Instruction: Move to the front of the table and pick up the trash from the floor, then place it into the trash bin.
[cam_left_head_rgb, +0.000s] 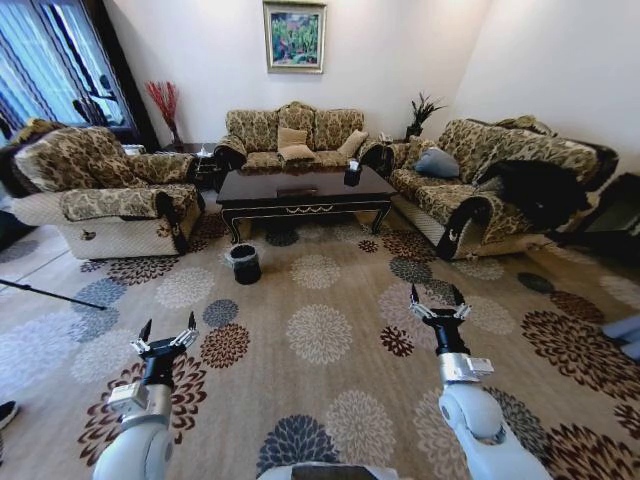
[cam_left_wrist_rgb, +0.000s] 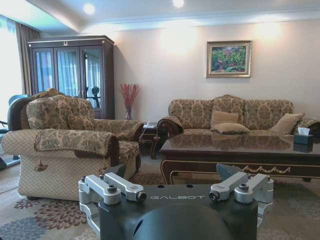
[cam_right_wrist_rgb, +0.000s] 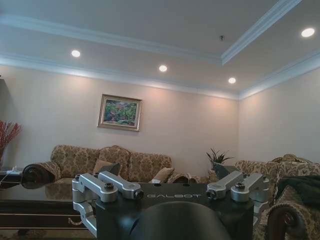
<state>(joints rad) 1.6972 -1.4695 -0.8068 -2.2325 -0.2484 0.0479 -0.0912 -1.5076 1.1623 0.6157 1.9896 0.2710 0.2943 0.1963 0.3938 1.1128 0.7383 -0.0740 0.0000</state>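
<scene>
Your left gripper (cam_left_head_rgb: 167, 334) and right gripper (cam_left_head_rgb: 438, 301) hung spread; the bin (cam_left_head_rgb: 243, 263) lay far ahead, nearer your left.

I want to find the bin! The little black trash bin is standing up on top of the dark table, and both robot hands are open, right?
Not quite. The trash bin stands on the carpet before the table, as the head view shows. The left gripper and right gripper are open.

Glossy dark table (cam_left_head_rgb: 305, 190) with gold apron ornament seen mid-carpet between sofas. Small round black trash bin (cam_left_head_rgb: 243, 263), clear liner at rim, placed upright on carpet near table's front-left leg.
</scene>
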